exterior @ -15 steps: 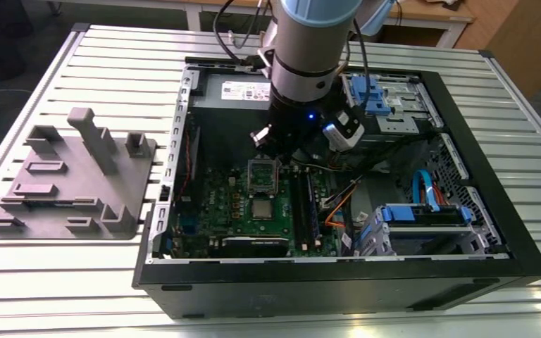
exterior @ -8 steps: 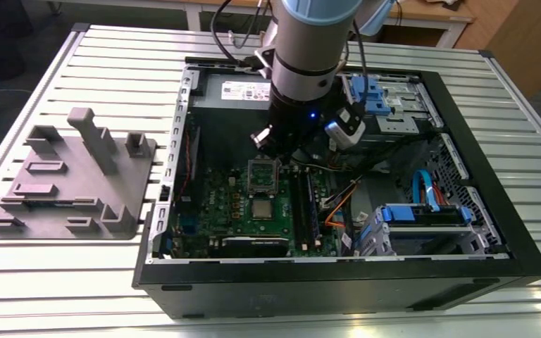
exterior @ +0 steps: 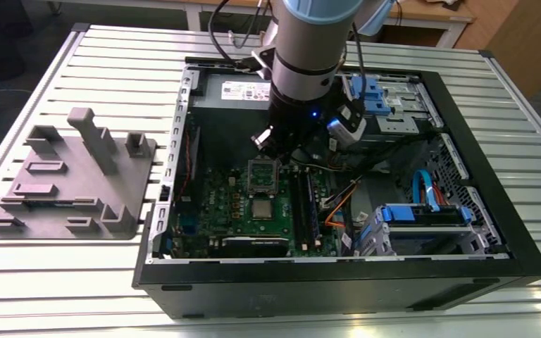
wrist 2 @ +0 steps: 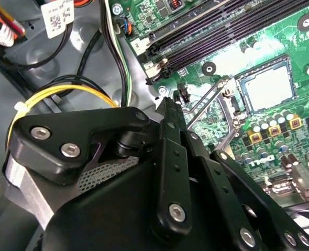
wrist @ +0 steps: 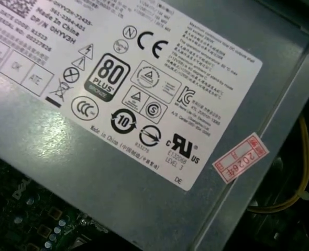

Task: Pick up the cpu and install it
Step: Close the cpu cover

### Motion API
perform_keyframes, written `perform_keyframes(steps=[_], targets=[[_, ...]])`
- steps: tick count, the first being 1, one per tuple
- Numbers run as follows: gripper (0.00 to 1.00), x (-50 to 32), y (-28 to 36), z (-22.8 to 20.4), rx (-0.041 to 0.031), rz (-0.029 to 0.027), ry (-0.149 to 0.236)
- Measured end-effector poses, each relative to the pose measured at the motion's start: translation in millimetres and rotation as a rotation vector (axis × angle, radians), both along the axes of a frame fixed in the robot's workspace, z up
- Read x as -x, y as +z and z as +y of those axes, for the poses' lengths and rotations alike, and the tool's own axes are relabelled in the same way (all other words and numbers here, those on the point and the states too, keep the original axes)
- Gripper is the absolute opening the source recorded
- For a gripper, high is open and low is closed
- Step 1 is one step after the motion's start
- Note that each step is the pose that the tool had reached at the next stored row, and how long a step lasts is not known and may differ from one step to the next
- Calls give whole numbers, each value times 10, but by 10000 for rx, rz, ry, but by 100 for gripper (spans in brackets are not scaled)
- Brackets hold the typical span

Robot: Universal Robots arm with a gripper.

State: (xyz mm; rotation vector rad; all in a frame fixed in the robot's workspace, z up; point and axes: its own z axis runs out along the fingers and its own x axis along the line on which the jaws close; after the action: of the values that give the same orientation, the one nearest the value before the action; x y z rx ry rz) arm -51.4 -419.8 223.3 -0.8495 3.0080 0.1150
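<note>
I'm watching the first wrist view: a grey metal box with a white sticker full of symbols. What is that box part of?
Observer: In the exterior view it is the power supply, at one end of an open computer case lying on a slatted table.
Visitor: Is the arm holding the cpu?
Observer: No. The cpu lies flat in its socket on the motherboard, beside the socket's open metal frame, and the gripper hangs beyond the far end of that frame, apart from the cpu.
</note>
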Motion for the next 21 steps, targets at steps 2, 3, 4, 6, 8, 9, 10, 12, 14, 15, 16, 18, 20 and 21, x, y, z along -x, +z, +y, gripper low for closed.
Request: perform_keyframes(steps=[2, 3, 4, 6, 8, 9, 10, 12, 14, 15, 16, 18, 20, 21], targets=[[10, 0, 13, 0, -1, 0, 162], [10, 0, 20, 0, 0, 0, 245], [10, 0, 27, 0, 0, 0, 320], [10, 0, 32, 0, -3, -1, 464], [10, 0, 32, 0, -1, -1, 501], [10, 0, 32, 0, -1, -1, 504], [10, 0, 33, 0, -1, -1, 511], [10, 0, 33, -1, 1, 1, 742], [10, 0, 34, -1, 1, 1, 1098], [10, 0, 33, 0, 1, 1, 1288], [10, 0, 34, -1, 1, 1, 1418], [10, 0, 36, 0, 0, 0, 1535], [10, 0, 46, -1, 0, 0, 1633], [10, 0, 53, -1, 0, 0, 1678]])
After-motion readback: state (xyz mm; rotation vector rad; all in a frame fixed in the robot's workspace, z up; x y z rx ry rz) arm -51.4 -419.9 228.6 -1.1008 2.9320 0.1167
